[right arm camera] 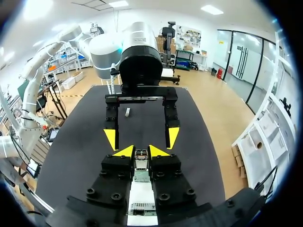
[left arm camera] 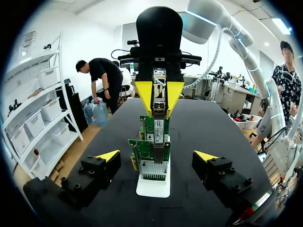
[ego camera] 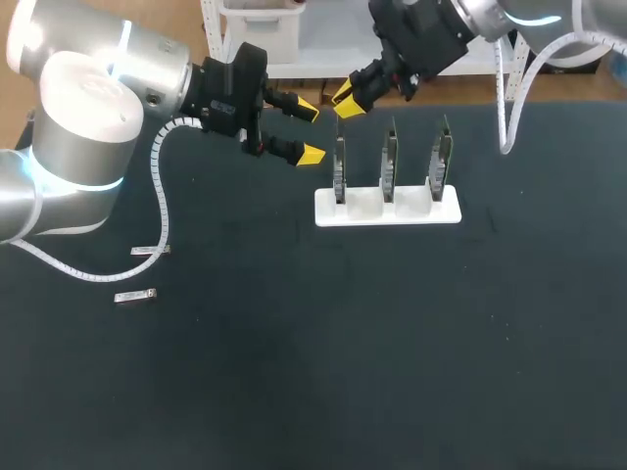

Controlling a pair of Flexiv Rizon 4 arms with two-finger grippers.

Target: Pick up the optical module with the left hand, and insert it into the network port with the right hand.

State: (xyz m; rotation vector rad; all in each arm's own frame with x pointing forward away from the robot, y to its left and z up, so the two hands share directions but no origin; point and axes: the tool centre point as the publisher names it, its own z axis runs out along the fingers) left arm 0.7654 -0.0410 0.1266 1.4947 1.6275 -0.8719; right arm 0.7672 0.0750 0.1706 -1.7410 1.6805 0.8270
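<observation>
My right gripper (ego camera: 345, 100) is shut on a small silver optical module (left arm camera: 158, 109). It holds the module just above the leftmost of three upright green network cards (ego camera: 339, 168), which stand in a white holder (ego camera: 387, 210). In the right wrist view the module (right arm camera: 140, 160) sits between the yellow tips of the right gripper (right arm camera: 140, 151), directly over the card and the holder (right arm camera: 142, 194). My left gripper (ego camera: 309, 132) is open and holds nothing, level with the cards' left end. In the left wrist view the left gripper (left arm camera: 157, 156) has its fingers on either side of the row of cards (left arm camera: 154, 142).
Two more silver optical modules lie on the black table at the left, one (ego camera: 149, 251) behind the other (ego camera: 135, 296). One of them (right arm camera: 127, 112) shows beyond the left gripper in the right wrist view. A white cable loops from the left arm across the mat.
</observation>
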